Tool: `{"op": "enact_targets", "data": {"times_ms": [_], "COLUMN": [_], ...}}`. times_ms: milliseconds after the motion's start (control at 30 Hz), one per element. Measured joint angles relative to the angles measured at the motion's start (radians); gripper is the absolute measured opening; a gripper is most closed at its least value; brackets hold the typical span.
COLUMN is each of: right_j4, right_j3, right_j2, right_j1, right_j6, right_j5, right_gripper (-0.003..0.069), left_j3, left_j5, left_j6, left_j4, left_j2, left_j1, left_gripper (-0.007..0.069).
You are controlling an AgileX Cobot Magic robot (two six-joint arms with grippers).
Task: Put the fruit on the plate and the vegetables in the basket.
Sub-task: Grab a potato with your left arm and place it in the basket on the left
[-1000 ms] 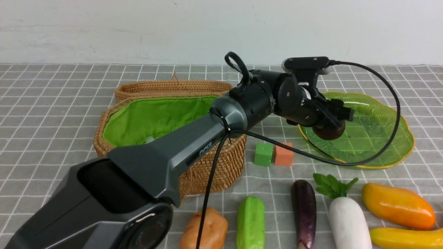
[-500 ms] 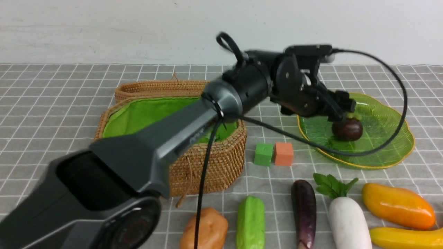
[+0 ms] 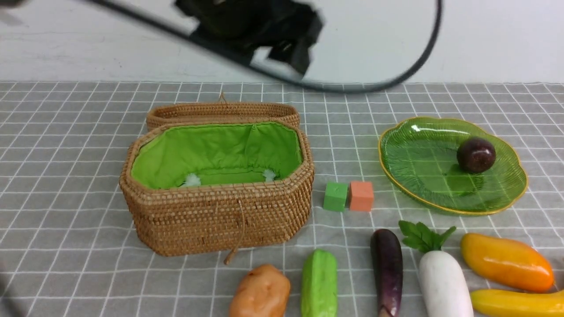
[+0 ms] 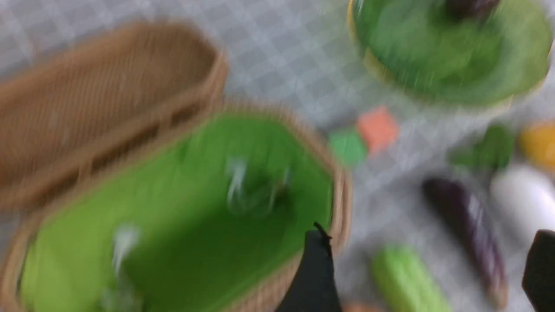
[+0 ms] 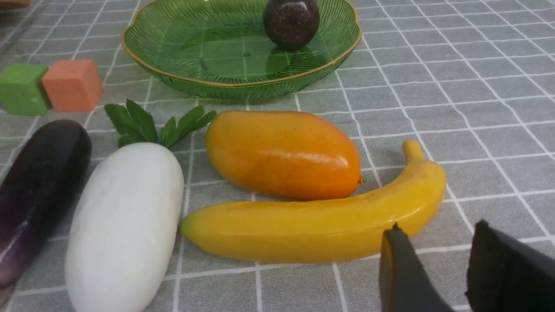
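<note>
On the plate [image 3: 410, 176] the mangosteen [image 3: 476, 154] now lies free, further back than a moment ago; the left fingers [image 4: 314, 273] have let it go and risen away, wide apart and empty; the right fingers [image 5: 403, 273] stand partly open, holding nothing, near the banana [image 5: 312, 225]; one fruit is done, banana and mango [image 5: 282, 154] not yet; the basket [image 3: 220, 220] is empty.

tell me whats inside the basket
The basket shows only its green lining and two small white tufts; nothing else visible. Its near wall hides the front of the floor.
</note>
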Motion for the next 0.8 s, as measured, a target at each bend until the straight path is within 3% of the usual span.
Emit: {"op": "enact_targets", "data": {"times_ms": [233,367,567,800], "right_j4": [0.0,0.0,0.0,0.0], "right_j3": [0.0,0.0,0.0,0.0], "right_j2": [0.0,0.0,0.0,0.0], "right_j1": [0.0,0.0,0.0,0.0], "right_j6": [0.0,0.0,0.0,0.0], "right_j5": [0.0,0.0,0.0,0.0], "right_gripper": [0.024,0.024,0.024,0.024], "left_j3": [0.49,0.684,0.703,0.658], "left_j5": [-0.035,-0.227,-0.413,-0.364], "left_j6": [-0.094,-0.151,-0.241,-0.255], "left_j4": [-0.028,-0.04,-0.035,-0.036], "left_j2": [-0.116,-0.028,0.143,0.174], "left_j1": [-0.071,-0.125,-0.124,-0.124], "left_gripper": [0.0584,0.0584,0.0584,0.0563]}}
